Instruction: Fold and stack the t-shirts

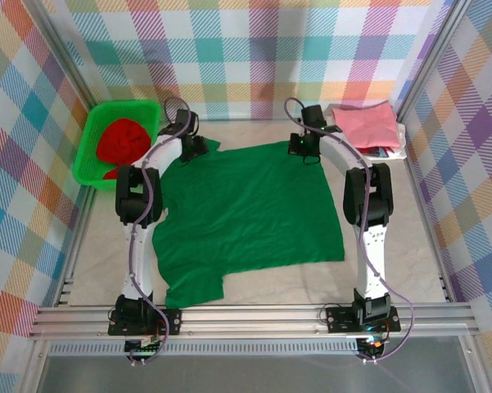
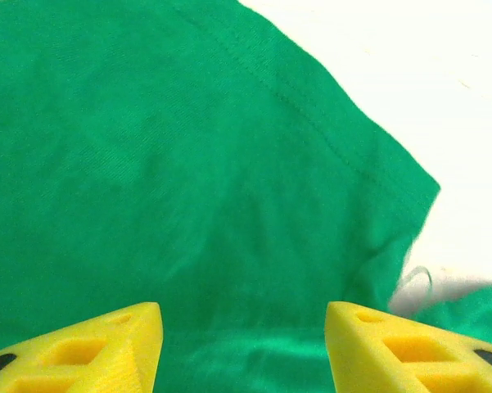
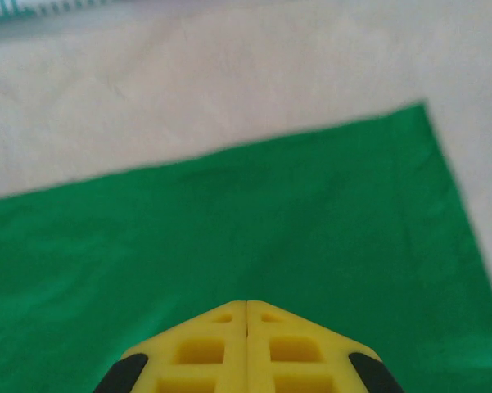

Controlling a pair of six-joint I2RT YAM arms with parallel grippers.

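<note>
Beige table (image 1: 401,246), dark green t-shirt (image 1: 254,213) spread flat mid-frame. Left gripper (image 2: 239,319) partly open over its upper-left sleeve. Right gripper (image 3: 246,304) fingers pressed together above upper-right corner.

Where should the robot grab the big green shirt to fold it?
Probably the far sleeve of the flat dark green cotton t-shirt, coming down at a slant from above: its stitched edge sticks out at the cloth's border, right under the open left gripper.
</note>
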